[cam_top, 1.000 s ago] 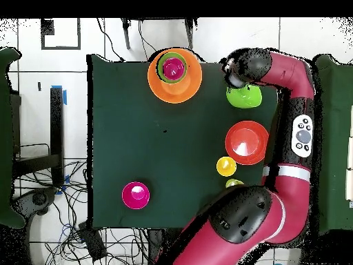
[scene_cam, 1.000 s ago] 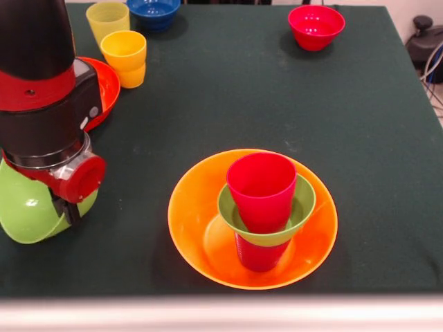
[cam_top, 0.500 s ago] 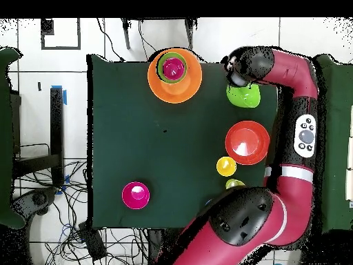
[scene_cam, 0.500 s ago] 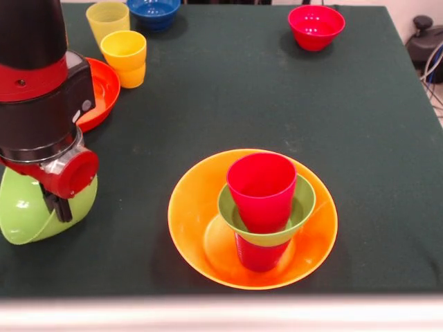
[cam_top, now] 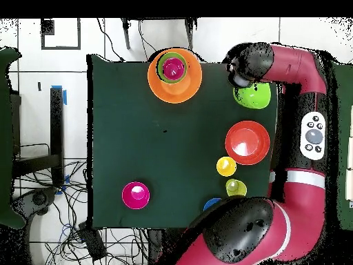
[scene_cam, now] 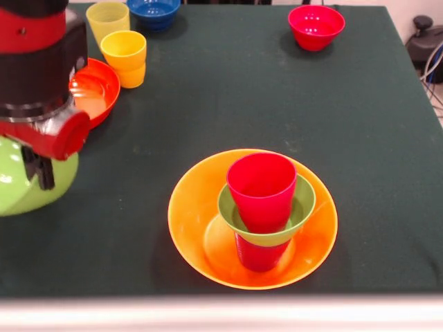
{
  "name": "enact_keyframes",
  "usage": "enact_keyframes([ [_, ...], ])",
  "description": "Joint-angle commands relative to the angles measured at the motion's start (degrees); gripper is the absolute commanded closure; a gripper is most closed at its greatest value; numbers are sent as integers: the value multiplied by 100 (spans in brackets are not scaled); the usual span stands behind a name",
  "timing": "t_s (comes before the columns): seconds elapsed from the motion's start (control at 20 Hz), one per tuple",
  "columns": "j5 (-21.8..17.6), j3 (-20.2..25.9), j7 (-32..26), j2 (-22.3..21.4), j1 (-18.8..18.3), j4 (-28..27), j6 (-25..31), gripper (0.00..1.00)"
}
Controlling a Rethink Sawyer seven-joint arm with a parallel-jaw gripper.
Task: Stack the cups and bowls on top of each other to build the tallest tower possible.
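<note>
- Four pieces make up the tower [scene_cam: 256, 214] at lower centre of the front view: the large yellow-orange bowl [scene_cam: 190, 232] sits on the counter [scene_cam: 242, 97], a cup that looks red here stands in it, the small green bowl [scene_cam: 302, 204] rests on that cup, and the red-pink cup [scene_cam: 261, 190] stands in the green bowl; wide base below, narrower pieces above, which should keep it steady
- At left edge of the front view the tool [scene_cam: 34, 166] is at the large green bowl [scene_cam: 28, 190], which is tipped on its side; its dark fingers are at the bowl's rim and seem to be clamped on it, though the arm hides most of the contact
- Behind it, at upper left, lie the orange-red bowl [scene_cam: 97, 86], the yellow-orange cup [scene_cam: 124, 59], the pale yellow cup [scene_cam: 107, 19] and the blue bowl [scene_cam: 154, 10]
- At upper right the small red-pink bowl [scene_cam: 315, 26] stands alone, well apart from the rest
- My judgement: the green bowl is meant for the tower next, and its width makes a risky top piece
</note>
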Motion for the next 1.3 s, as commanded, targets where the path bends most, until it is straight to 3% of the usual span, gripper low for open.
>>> enact_keyframes([
  [0.05, -656, -541, -1948, -1057, 515, 855, -153, 100],
  [0.3, -806, -633, -2237, -1396, 694, 1042, -317, 100],
  [0.6, -1143, -870, -1928, -1764, 949, 1526, -1328, 100],
  [0.8, -788, -636, -1983, -1727, 826, 1773, -1423, 100],
  [1.3, -660, -523, -1781, -1836, 947, 2362, -1799, 100],
])
